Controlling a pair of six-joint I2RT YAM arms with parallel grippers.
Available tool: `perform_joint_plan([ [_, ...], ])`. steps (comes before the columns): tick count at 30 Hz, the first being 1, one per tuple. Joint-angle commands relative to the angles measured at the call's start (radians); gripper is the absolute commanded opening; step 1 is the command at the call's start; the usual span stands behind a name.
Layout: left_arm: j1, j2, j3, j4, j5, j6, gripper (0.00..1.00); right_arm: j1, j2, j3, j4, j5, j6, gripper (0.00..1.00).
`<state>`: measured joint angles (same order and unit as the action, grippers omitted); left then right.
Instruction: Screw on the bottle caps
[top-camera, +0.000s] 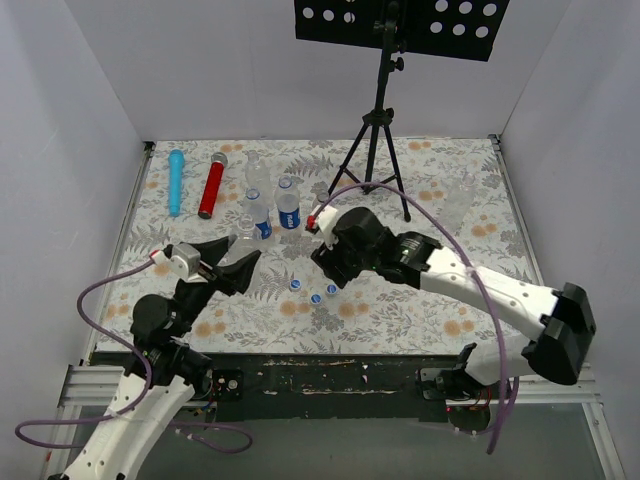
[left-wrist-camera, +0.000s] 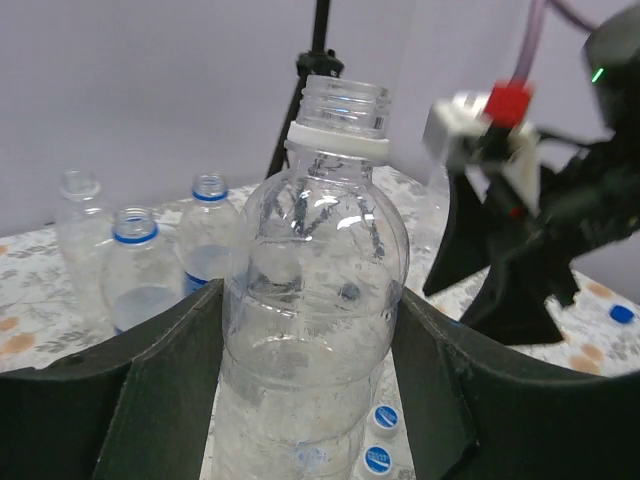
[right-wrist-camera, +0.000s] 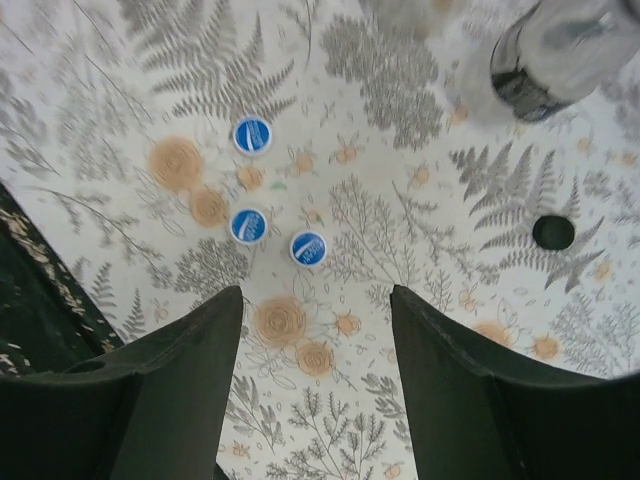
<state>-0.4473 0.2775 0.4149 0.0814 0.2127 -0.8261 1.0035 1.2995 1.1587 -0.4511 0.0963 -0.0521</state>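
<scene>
Left gripper (left-wrist-camera: 312, 400) pinches a clear, uncapped plastic bottle (left-wrist-camera: 320, 280) around its belly at frame centre; the thin wall looks light and crushable. Right gripper (right-wrist-camera: 315, 300), fingers spread and empty, hangs over three small round blue plastic screw caps (right-wrist-camera: 248, 225) lying left of centre on the fern-printed tablecloth (right-wrist-camera: 400, 200); a black cap (right-wrist-camera: 553, 232) sits at right. Light, stiff and slick, each cap probably wants a pinch across its rim.
</scene>
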Motion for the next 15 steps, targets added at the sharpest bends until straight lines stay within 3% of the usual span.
perform_joint_plan([
  [1, 0.002, -0.087, -0.042, 0.029, -0.189, 0.019, 0.43, 0.006, 0.144, 0.070, -0.144, 0.076, 0.020, 0.69],
  [7, 0.002, -0.185, -0.070, 0.060, -0.268, 0.024, 0.44, 0.006, 0.357, 0.121, -0.192, 0.086, 0.026, 0.66],
  [15, 0.002, -0.170, -0.059, 0.052, -0.245, 0.031, 0.45, 0.006, 0.491, 0.141, -0.124, 0.057, 0.024, 0.55],
])
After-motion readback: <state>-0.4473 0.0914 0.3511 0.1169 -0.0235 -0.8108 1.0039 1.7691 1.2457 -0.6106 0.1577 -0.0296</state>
